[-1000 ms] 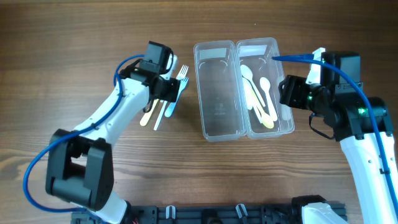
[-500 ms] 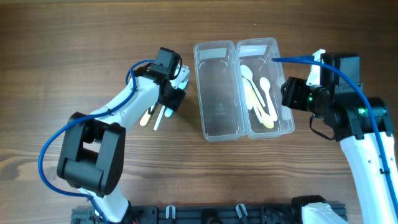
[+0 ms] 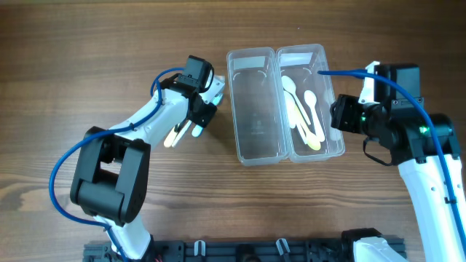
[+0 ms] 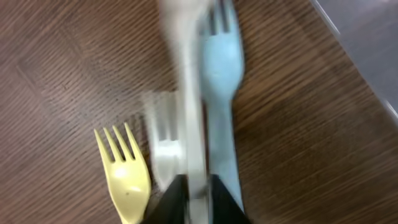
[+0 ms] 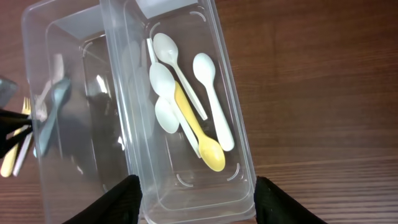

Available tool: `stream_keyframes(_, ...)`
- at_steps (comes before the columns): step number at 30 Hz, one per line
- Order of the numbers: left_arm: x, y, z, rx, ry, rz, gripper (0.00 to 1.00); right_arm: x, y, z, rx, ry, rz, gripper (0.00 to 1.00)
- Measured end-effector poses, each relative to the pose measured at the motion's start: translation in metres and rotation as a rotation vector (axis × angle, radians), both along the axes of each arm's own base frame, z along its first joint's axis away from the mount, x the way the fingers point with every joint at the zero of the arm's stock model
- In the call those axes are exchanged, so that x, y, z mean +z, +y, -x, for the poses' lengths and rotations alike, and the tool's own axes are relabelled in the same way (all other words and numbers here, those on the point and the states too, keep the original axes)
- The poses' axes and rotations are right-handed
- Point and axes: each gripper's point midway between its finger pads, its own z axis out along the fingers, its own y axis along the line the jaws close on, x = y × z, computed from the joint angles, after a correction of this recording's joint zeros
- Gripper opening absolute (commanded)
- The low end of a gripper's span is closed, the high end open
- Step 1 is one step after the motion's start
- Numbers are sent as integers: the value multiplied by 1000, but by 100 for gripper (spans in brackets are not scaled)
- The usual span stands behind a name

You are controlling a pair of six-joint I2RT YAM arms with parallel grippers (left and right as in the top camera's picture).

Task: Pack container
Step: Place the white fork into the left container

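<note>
Left claw holds white fork beside container.

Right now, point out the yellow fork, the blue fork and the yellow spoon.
yellow fork (image 4: 127, 185), left wrist view, on its head just below the tines.
blue fork (image 4: 221, 74), left wrist view, on its head.
yellow spoon (image 5: 212, 155), right wrist view, on its bowl.

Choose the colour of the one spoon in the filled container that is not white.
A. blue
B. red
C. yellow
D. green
C: the right wrist view shows a single yellow spoon lying among the white spoons in the clear container.
</note>
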Motion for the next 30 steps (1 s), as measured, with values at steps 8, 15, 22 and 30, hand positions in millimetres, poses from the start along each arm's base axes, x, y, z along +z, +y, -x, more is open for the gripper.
stream_keyframes(8, -3, 8, 12, -2, 47, -38, 4, -1, 0, 1, 0, 6, 1, 56)
stream_keyframes(15, 28, 17, 18, 45, 39, -63, 4, -1, 0, 1, 7, 5, 5, 55)
stream_keyframes(22, 132, -8, 18, 100, -139, 132, 4, -1, 0, 1, 10, 5, 6, 54)
stream_keyframes(30, 158, -97, 55, 197, -72, 402, 8, -1, 0, 1, 16, 4, 10, 56)
